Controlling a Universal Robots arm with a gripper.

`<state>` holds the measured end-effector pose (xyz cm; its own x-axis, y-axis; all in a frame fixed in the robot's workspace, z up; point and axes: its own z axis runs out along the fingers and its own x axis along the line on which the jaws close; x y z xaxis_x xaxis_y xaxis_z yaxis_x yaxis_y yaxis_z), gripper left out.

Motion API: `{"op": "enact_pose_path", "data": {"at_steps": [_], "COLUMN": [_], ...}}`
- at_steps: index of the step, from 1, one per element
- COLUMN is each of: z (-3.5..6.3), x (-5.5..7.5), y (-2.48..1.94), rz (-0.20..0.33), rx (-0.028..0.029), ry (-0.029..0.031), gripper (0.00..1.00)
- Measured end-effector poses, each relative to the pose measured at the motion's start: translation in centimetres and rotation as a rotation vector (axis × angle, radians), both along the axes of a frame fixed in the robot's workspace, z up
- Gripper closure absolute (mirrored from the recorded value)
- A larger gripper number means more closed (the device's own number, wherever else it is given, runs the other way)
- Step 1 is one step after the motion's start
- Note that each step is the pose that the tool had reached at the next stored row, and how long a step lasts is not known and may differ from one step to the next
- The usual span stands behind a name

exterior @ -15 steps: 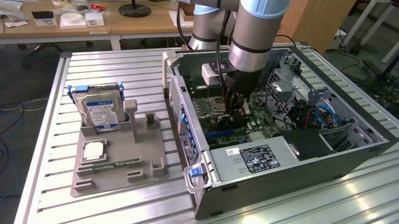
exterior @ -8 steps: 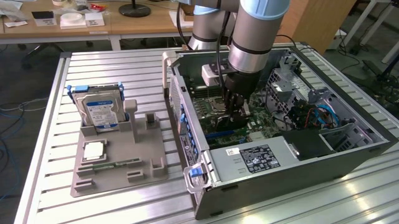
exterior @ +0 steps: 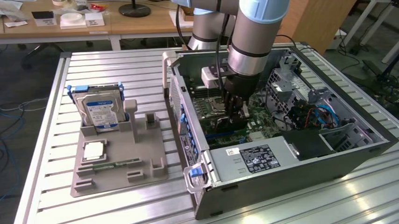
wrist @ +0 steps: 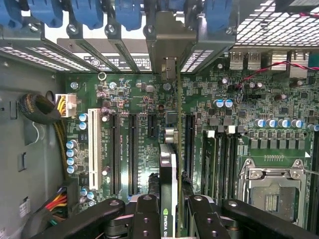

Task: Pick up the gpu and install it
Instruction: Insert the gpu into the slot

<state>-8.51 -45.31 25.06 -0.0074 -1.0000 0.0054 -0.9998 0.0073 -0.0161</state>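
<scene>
The gpu (wrist: 168, 167) stands edge-on in the wrist view, a thin dark card with a black cooler, over the green motherboard (wrist: 134, 99). Its silver end bracket (wrist: 167, 47) sits against the case's rear slot openings under the blue clips. My gripper (wrist: 169, 211) is shut on the gpu, one black finger (wrist: 147, 214) on each side of it. In the exterior view my gripper (exterior: 236, 109) reaches down into the open computer case (exterior: 281, 168), low over the motherboard. I cannot tell whether the card's edge sits fully in the slot.
Black expansion slots (wrist: 132, 149) and a white slot (wrist: 92, 149) lie beside the card, memory slots and the CPU socket (wrist: 271, 191) on the other side. On the exterior view's left, a grey holder (exterior: 118, 158) carries a hard drive (exterior: 100, 109) and a green memory stick (exterior: 112, 164).
</scene>
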Motion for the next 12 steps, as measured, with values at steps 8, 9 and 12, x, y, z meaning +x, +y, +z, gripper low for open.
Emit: {"op": "enact_pose_path", "data": {"at_steps": [8, 9, 12], "z": [-0.19, -0.21, -0.22], "x": [0.00, 0.00, 0.00], "y": [0.00, 0.00, 0.00], "rz": [0.000, 0.000, 0.000], "rx": [-0.0002, -0.0001, 0.0000], "ry": [0.0002, 0.0001, 0.0000], "gripper": [0.73, 0.73, 0.73]}}
